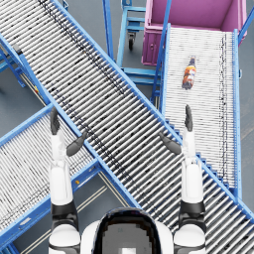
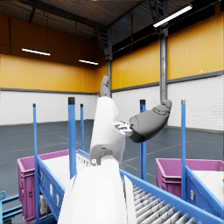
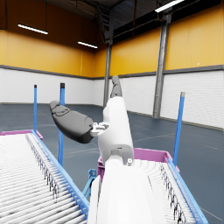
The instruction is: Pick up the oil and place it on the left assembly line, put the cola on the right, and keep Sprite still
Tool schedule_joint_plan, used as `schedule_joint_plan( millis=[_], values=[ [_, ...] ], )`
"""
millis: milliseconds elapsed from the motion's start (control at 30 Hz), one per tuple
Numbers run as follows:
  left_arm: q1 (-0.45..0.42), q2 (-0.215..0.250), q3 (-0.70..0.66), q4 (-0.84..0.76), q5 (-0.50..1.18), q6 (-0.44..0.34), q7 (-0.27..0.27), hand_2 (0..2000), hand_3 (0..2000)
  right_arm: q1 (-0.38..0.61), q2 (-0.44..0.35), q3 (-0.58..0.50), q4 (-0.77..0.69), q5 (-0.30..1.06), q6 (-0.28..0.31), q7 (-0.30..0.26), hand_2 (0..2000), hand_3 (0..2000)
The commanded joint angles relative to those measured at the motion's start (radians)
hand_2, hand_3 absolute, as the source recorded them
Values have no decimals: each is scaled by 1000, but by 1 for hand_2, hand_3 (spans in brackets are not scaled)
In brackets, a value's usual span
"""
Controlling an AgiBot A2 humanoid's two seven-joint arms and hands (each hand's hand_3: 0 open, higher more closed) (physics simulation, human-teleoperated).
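One small bottle point(image 1: 188, 73) with an orange body and a dark top lies on the right roller line point(image 1: 211, 119), far ahead of my right hand; I cannot tell which drink it is. No other bottle shows in any view. My left hand point(image 1: 60, 135) is raised over the edge between the left line point(image 1: 22, 158) and the wide middle line point(image 1: 99, 94), fingers apart, holding nothing. My right hand point(image 1: 182, 134) hovers at the blue rail between the middle and right lines, also spread and empty. The wrist views show the same bare hands: left hand point(image 2: 133, 118), right hand point(image 3: 87, 120).
A pink bin point(image 1: 196, 15) stands at the far end of the right line. Blue rails and posts point(image 1: 107, 25) border every line. Pink bins point(image 2: 27, 175) point(image 3: 153, 155) and blue posts show in the wrist views. Grey floor lies between the lines.
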Motion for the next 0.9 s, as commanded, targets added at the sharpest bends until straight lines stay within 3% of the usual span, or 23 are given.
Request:
schedule_joint_plan(
  millis=[33,567,900],
  values=[
    [-8,-7,12,-1,-18,4,4,0,0,-8,5,7,4,-16,4,-4,0,0],
    [-142,-141,232,-18,-344,74,74,0,0,-146,97,141,78,-312,73,-74,0,0],
    [-155,-153,253,-19,-375,81,81,0,0,-159,105,154,86,-340,80,-81,0,0]
  ],
)
